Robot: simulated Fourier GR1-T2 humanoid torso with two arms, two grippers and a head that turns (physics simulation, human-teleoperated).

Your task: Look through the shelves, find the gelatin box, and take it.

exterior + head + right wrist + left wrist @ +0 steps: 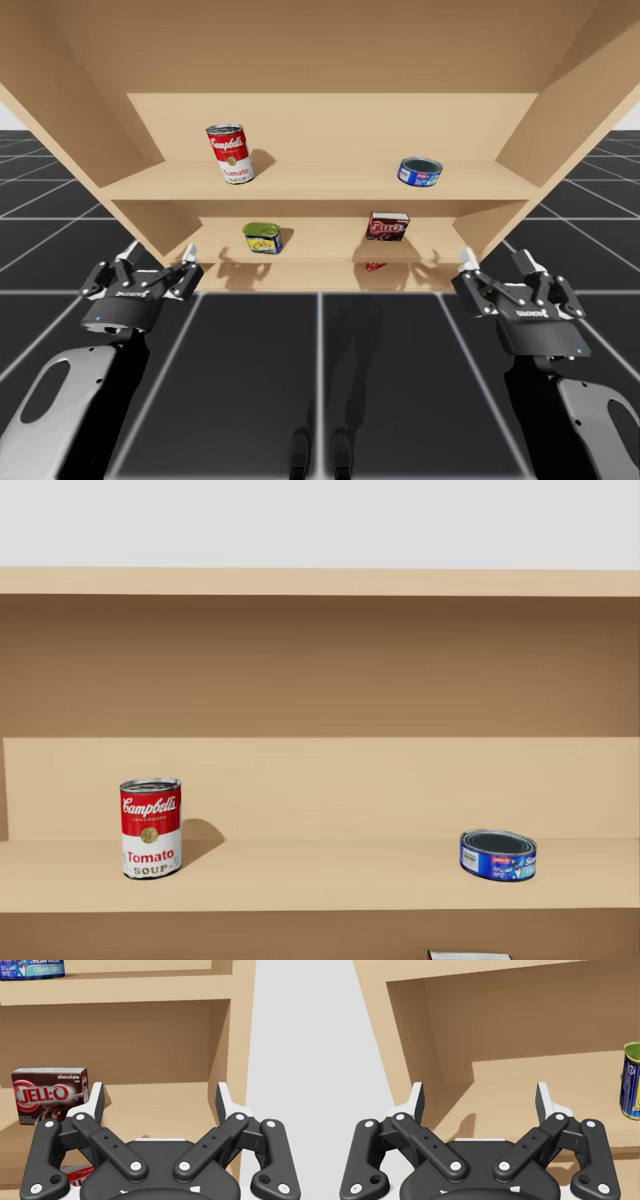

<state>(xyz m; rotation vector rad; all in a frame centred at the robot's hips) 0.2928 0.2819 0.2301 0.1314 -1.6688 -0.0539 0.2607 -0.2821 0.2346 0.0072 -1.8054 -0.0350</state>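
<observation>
Both grippers stand fully open and hold nothing. The left gripper (480, 1095) has bare shelf (520, 1090) between its fingers, and the green can (631, 1087) stands ahead of it, beyond its inner finger. The right gripper (160, 1095) also has only shelf board between its fingers. The red box (75, 1176), judged to be the gelatin box, lies low, under and just ahead of the right gripper's inner finger. It is partly hidden by the finger linkage and appears to sit a level below the board that carries the brown box (49, 1095). The brown box stands upright ahead of and beside that same finger. Hazard 1, wrong item: the brown box is larger, similar in shape and nearer the line of the fingers, so a straight advance is likely to meet it first. Hazard 2, collision: reaching the red box calls for a descent under the board, and fingers spread this wide may strike the board's front edge or the side wall ahead of the outer finger. Hazard 3, displacement: the red box seems to lie flat, so a finger that lands on one face alone may push it deeper. Hazard 4, poor guidance: the head view is aimed at the upper board with the soup can (151, 828) and the blue can (498, 854), so a reach to the lower level may go uncorrected.
</observation>
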